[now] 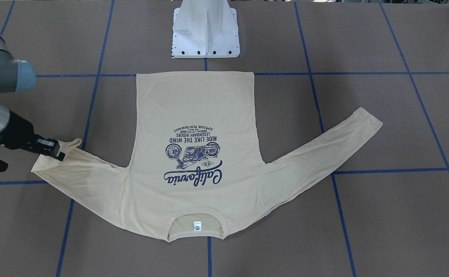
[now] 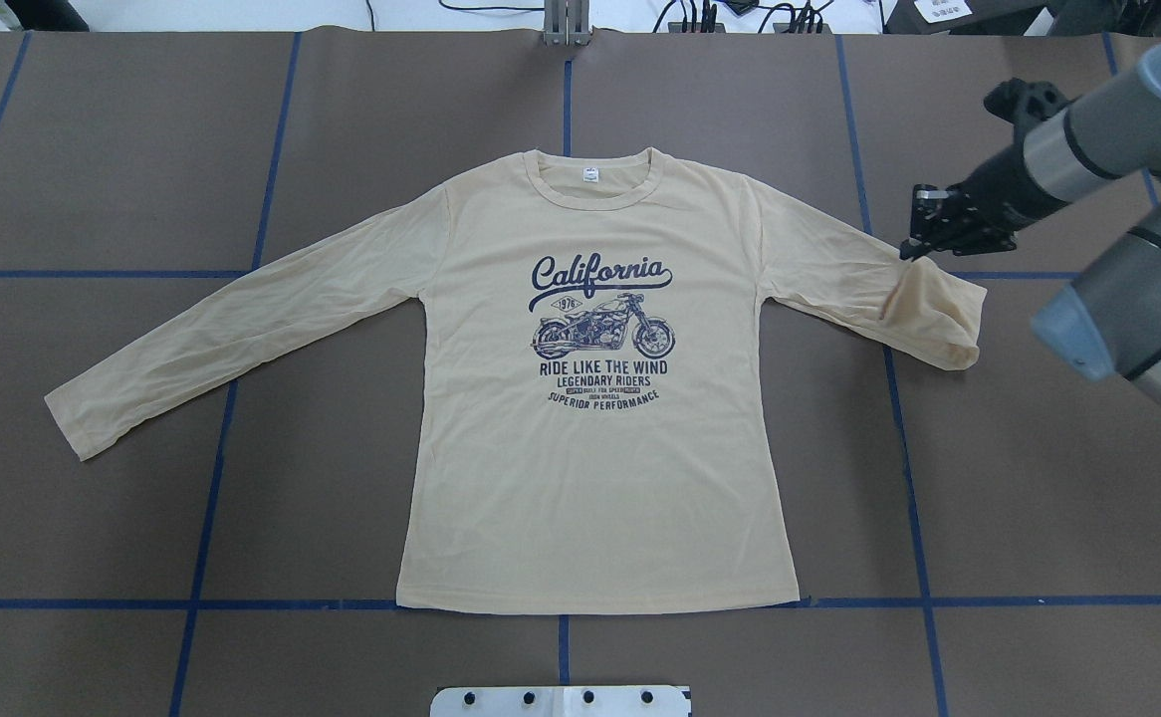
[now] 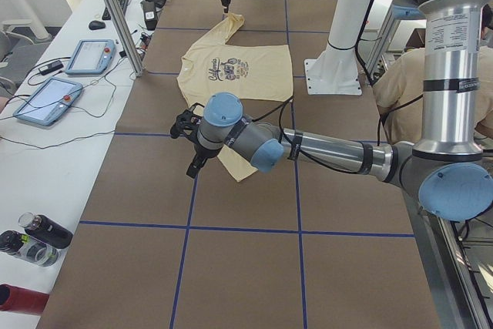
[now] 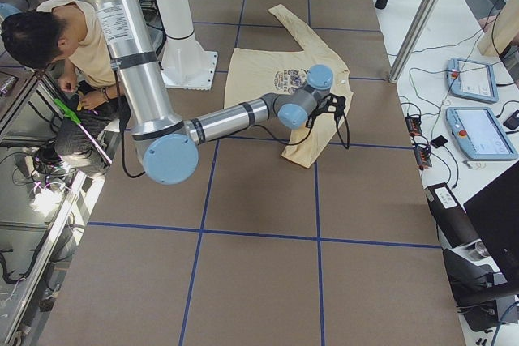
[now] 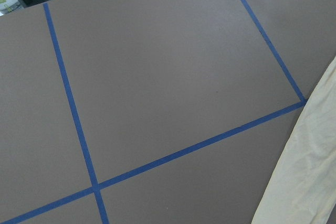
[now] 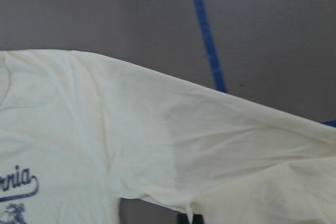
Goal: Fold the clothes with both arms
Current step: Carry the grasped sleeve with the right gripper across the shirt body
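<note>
Brown table [image 2: 142, 149] with blue tape grid [image 2: 93, 603], cream long-sleeved shirt [image 2: 590, 478] and white pedestal base [image 1: 206, 38] on it.

Bare table [image 2: 1039, 498] spreads wide to the left and right of the shirt [image 2: 590, 478]; the white base [image 1: 206, 34] stands just beyond its hem.

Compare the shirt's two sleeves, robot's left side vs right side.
The left-side sleeve lies flat and straight at full length; the right-side sleeve is doubled back on itself. No gripper touches the left-side sleeve; the right-side sleeve's end is pinched in the right gripper. Both are the same pale cream.
</note>
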Controlling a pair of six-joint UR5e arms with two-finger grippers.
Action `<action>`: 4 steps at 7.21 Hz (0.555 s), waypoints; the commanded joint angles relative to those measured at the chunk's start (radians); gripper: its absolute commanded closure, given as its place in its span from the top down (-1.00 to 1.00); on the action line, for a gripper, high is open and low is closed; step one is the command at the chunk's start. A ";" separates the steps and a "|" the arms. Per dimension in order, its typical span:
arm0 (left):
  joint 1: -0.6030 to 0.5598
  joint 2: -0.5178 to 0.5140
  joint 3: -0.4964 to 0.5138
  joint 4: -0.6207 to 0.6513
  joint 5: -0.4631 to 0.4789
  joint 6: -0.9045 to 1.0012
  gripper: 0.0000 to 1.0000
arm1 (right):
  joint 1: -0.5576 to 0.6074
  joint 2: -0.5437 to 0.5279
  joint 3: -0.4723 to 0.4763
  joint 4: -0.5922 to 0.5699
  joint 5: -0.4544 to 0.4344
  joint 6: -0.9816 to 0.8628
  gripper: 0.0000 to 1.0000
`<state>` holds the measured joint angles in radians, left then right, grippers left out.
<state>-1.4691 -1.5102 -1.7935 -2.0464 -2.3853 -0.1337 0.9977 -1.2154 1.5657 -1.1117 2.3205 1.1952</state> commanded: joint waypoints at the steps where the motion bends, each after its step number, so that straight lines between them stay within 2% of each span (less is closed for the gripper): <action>1: 0.001 -0.002 0.000 -0.001 0.000 0.002 0.99 | -0.079 0.262 -0.010 -0.237 -0.111 0.037 -1.00; 2: 0.001 -0.002 -0.001 -0.003 0.000 0.002 0.99 | -0.124 0.328 -0.022 -0.263 -0.159 0.047 -1.00; 3: 0.001 -0.002 0.000 -0.003 0.000 0.002 0.99 | -0.166 0.417 -0.079 -0.261 -0.237 0.049 -1.00; 4: 0.001 -0.002 0.002 -0.003 0.000 0.002 0.99 | -0.192 0.536 -0.178 -0.260 -0.263 0.053 -1.00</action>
<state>-1.4681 -1.5124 -1.7932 -2.0492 -2.3853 -0.1319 0.8451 -0.8112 1.4831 -1.3650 2.1094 1.2430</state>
